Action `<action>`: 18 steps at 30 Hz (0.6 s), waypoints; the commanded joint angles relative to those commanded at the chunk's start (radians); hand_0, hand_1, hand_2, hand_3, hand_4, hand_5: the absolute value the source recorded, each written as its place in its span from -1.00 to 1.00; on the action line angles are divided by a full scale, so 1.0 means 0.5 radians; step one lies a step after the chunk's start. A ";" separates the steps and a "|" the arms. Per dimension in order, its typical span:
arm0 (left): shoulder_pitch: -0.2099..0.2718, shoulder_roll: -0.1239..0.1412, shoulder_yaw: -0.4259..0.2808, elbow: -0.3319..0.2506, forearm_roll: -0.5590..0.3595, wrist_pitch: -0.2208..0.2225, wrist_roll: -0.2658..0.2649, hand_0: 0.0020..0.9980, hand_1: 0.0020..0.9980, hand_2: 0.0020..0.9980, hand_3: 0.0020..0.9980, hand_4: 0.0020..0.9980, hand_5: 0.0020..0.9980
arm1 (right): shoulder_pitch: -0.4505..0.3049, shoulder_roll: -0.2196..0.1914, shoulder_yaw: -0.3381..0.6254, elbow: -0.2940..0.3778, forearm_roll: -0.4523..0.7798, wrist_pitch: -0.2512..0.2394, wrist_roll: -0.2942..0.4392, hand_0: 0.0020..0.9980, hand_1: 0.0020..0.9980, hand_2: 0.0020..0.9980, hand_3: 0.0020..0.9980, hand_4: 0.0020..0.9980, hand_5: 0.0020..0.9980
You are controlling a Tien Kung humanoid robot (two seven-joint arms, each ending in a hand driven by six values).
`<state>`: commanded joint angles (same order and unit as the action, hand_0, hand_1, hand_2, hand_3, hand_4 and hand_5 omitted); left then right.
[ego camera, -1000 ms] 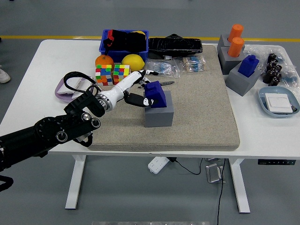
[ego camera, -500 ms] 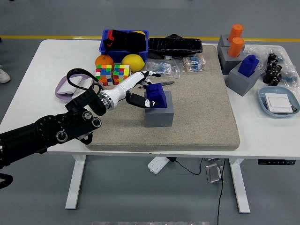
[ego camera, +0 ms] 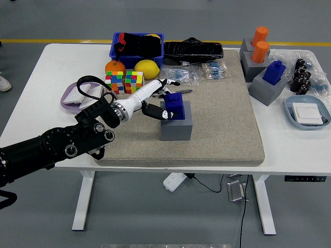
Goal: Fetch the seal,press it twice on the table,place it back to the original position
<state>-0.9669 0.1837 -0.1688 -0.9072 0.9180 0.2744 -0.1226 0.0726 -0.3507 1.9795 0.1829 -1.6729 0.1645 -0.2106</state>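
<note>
The left hand reaches in from 8 o'clock across the tan mat on the white surface, its white fingers extended toward 2 o'clock beside the blue seal and a dark thumb curled against the seal's near-left face; whether it truly grips the seal I cannot tell. The seal stands upright in its grey holder block, at the mat's centre-left. At 11 o'clock from the hand sit 2 colourful puzzle cubes, with an orange and a lemon just behind them and a blue bin of dark items beyond. A lilac dish lies at 9 o'clock of the hand, near the forearm. Well apart at 2 o'clock, a second blue seal rests in another grey block, and 2 orange seals stand in blocks behind it.
</note>
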 joint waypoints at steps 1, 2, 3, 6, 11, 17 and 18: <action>0.000 0.000 -0.001 0.002 -0.003 -0.002 0.000 0.76 0.31 0.16 0.75 0.50 -1.00 | 0.000 0.000 0.000 0.000 -0.001 0.000 0.000 0.75 0.48 0.43 0.47 0.68 0.02; 0.000 0.000 -0.002 0.004 -0.007 -0.005 0.000 0.76 0.31 0.16 0.75 0.50 -1.00 | 0.001 0.000 -0.001 0.000 -0.001 0.000 0.000 0.75 0.48 0.43 0.47 0.68 0.02; -0.001 0.000 -0.003 0.007 -0.011 -0.007 -0.001 0.76 0.31 0.16 0.75 0.50 -1.00 | 0.002 0.000 -0.003 0.000 0.001 0.001 0.000 0.75 0.48 0.43 0.47 0.68 0.02; -0.001 -0.003 0.000 0.018 -0.026 -0.014 -0.009 0.80 0.60 0.50 0.77 0.67 -1.00 | 0.003 0.000 -0.004 0.001 0.005 0.001 0.000 0.75 0.48 0.43 0.47 0.67 0.01; -0.002 -0.004 0.000 0.030 -0.043 -0.023 -0.015 0.83 0.70 0.61 0.79 0.76 -1.00 | 0.005 -0.001 -0.006 0.002 0.009 0.000 0.001 0.75 0.48 0.43 0.47 0.68 0.02; 0.002 -0.002 -0.002 0.032 -0.049 -0.028 -0.017 0.84 0.72 0.64 0.79 0.79 -1.00 | 0.003 0.000 -0.003 0.001 0.004 0.001 0.000 0.75 0.48 0.43 0.47 0.68 0.02; 0.003 -0.002 -0.002 0.032 -0.050 -0.029 -0.017 0.84 0.72 0.64 0.79 0.79 -1.00 | 0.003 0.000 -0.004 0.001 0.005 0.002 0.000 0.75 0.48 0.43 0.47 0.68 0.02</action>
<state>-0.9656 0.1827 -0.1697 -0.8911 0.8933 0.2598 -0.1309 0.0740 -0.3506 1.9773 0.1833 -1.6703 0.1653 -0.2104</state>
